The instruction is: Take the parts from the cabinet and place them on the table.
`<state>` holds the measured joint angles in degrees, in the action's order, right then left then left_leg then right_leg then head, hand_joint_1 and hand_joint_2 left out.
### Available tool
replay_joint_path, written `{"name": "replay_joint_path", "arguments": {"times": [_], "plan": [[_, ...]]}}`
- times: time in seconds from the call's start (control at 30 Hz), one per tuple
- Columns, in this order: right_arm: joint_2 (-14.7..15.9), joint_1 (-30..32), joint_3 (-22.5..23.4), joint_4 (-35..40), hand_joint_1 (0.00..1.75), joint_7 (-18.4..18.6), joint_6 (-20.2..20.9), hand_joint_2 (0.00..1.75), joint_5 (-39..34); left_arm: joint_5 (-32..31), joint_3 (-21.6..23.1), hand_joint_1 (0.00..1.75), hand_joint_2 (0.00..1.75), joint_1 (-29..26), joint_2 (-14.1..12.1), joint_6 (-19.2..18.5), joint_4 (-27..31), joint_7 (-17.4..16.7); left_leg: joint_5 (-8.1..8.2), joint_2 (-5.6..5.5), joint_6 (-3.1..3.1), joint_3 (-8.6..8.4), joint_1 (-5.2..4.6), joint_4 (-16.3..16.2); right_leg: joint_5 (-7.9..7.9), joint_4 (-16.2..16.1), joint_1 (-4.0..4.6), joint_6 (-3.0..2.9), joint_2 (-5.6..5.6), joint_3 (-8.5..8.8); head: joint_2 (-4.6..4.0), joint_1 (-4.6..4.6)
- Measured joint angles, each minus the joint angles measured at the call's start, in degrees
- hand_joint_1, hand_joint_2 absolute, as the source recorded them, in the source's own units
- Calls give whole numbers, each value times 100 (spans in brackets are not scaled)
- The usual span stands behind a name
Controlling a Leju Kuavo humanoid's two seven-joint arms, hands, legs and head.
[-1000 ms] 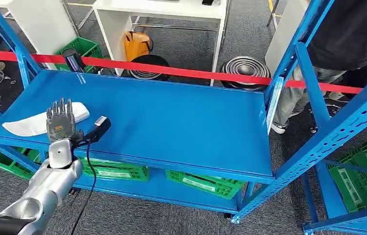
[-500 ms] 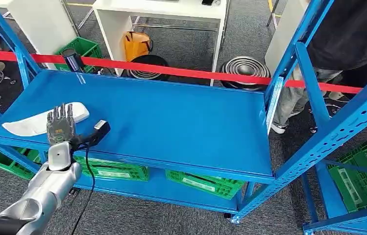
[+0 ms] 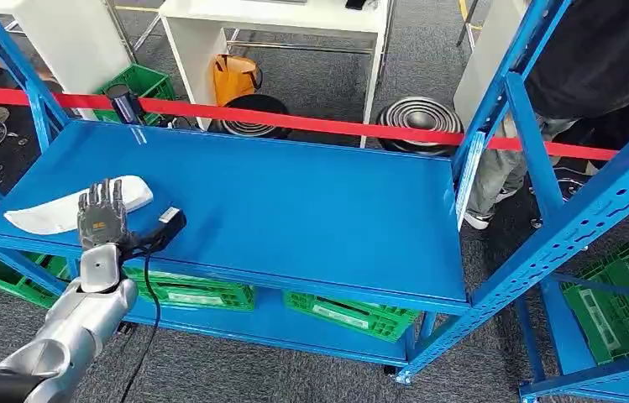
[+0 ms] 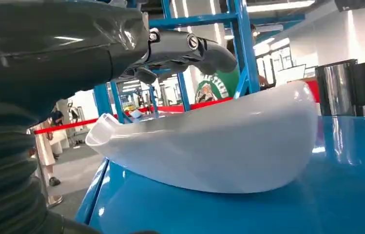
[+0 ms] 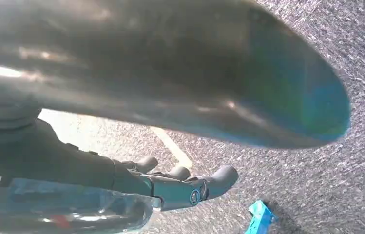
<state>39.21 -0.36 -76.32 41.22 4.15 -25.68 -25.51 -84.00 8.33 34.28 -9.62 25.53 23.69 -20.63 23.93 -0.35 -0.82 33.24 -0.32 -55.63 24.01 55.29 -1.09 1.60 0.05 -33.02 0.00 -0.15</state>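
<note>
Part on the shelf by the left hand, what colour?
White, glossy part. Left wrist view shows it best, lying on the blue shelf.

You are viewing glossy blue shelf on blue cabinet frame. White curved part showing pale against it. Left hand appearing dark grey, on silver arm. Red tape running behind. Green crates sitting below; speckled grey carpet; orange bag; white desk.
</note>
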Motion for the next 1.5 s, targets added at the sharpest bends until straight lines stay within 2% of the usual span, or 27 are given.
{"name": "replay_joint_path", "arguments": {"times": [0.2, 0.23, 0.27, 0.33, 0.37, 0.4, 0.43, 0.47, 0.5, 0.53, 0.57, 0.83, 0.9, 0.93, 0.97, 1.03, 1.27, 1.3, 1.33, 1.4, 1.5], "plan": [[50, 40, -65, 120, 0, 26, -146, 0, -37, -100, 2, 0, 175, 5, -59, 13, -52, -98, 0, 0, 0, -2, 0, 0, 0, 0, 0, 0, -1, 2, 0, 0], [72, 46, -72, 161, 0, 26, -194, 0, -37, -116, 0, 12, 175, 6, -63, 13, -65, -122, 0, 0, 1, -2, 0, 1, 0, 0, 0, 0, 0, 3, 0, -2], [96, 55, -87, 203, 0, 28, -241, 0, -37, -135, 2, 52, 175, 5, -76, 17, -72, -140, 0, 0, 1, -2, 0, 1, 0, 0, 0, 0, 0, 3, 0, 0], [151, 61, -124, 303, 0, 39, -317, 0, -37, -175, 2, 101, 175, 3, -101, 24, -87, -146, 1, 0, 1, -2, 0, 1, 0, 0, 0, 0, 1, 3, 0, 0], [170, 60, -144, 345, 0, 39, -330, 0, -39, -179, 2, 119, 175, -1, -124, 22, -100, -149, 0, 1, 1, -3, 0, 1, 0, 0, 0, -1, 1, 2, 0, 0], [195, 60, -160, 372, 0, 42, -334, 0, -37, -179, 2, 115, 175, -10, -136, 24, -116, -149, 0, 0, 1, -2, 0, 1, 0, 0, 0, -1, 1, 2, 0, 0], [221, 59, -181, 404, 0, 44, -341, 0, -37, -186, 2, 126, 175, -29, -151, 26, -138, -149, 0, 1, 1, -1, 0, 1, 0, 0, 1, -1, 0, 2, 0, -2], [230, 58, -197, 422, 0, 44, -341, 0, -37, -210, 2, 126, 175, -42, -157, 28, -151, -153, 0, 1, 1, -1, 0, 1, 1, 0, 0, -1, 0, 1, 0, 0], [256, 59, -208, 433, 0, 48, -343, 0, -39, -234, 2, 124, 175, -52, -159, 26, -166, -168, 0, 0, 1, 0, 0, 0, 1, 0, 0, -1, 0, 0, 0, -2], [273, 57, -214, 437, 0, 52, -343, 0, -44, -240, 2, 112, 175, -65, -159, 26, -181, -179, 0, -1, 1, 0, 0, 1, 1, 0, 0, -1, 0, 0, 0, 0], [284, 56, -225, 444, 0, 55, -341, 0, -48, -240, 2, 127, 175, -78, -162, 22, -194, -186, 0, -1, 1, 0, 0, 0, 1, 0, 0, -1, 0, 0, 0, 0], [541, 113, -284, 609, 0, -13, -411, 0, -133, -278, 2, 131, 175, -135, -185, 20, -243, -208, 3, 0, 1, 3, -1, 1, 2, 0, -4, 0, -1, -1, 0, 0], [612, 121, -326, 693, 0, -13, -444, 0, -149, -284, 4, 126, 175, -137, -199, 20, -247, -179, 3, 0, 1, 3, -1, 1, 2, 0, -2, 0, 0, -1, 0, 0], [625, 122, -343, 724, 0, -13, -452, 0, -151, -293, 4, 93, 175, -138, -205, 15, -251, -177, 3, 0, 1, 3, -1, 1, 2, 0, -2, 0, 0, -1, 0, 2], [640, 121, -352, 750, 0, -13, -461, 0, -151, -302, 2, 75, 175, -137, -205, -2, -256, -175, 3, 0, 1, 2, -1, 1, 2, 0, -2, 0, 0, -1, 0, -2], [649, 114, -369, 791, 0, -13, -485, 0, -151, -319, 2, 96, 175, -137, -205, -44, -264, -175, 3, 0, 1, 0, -1, 1, 2, 0, -2, 0, 0, 1, 0, 0], [658, 38, -374, 850, 0, -13, -548, 0, -149, -343, 2, 96, 175, -136, -238, -94, -271, -140, 2, 0, 2, -5, 0, 1, 1, 2, -1, -1, 0, 4, 0, 0], [658, 31, -374, 852, 0, -13, -548, 0, -149, -343, 2, 136, 175, -136, -238, -94, -273, -138, 2, 0, 2, -5, 0, 1, 1, 1, -1, -1, 0, 4, 0, 0], [658, 25, -374, 857, 0, -13, -548, 0, -149, -343, 4, 157, 175, -136, -238, -94, -273, -138, 2, 0, 2, -5, 0, 1, 1, 1, -1, -1, 0, 4, 0, 0], [658, 18, -374, 863, 0, -13, -551, 0, -149, -345, 2, 175, 175, -135, -243, -94, -278, -135, 2, 0, 2, -5, 0, 1, 1, 2, -1, -1, 0, 4, 0, 0], [660, 2, -378, 870, 0, -22, -548, 0, -135, -352, 2, 175, 175, -133, -247, -20, -278, -89, 2, 0, 2, -5, 0, 1, 1, 1, -1, -1, 0, 4, 0, 0]]}}
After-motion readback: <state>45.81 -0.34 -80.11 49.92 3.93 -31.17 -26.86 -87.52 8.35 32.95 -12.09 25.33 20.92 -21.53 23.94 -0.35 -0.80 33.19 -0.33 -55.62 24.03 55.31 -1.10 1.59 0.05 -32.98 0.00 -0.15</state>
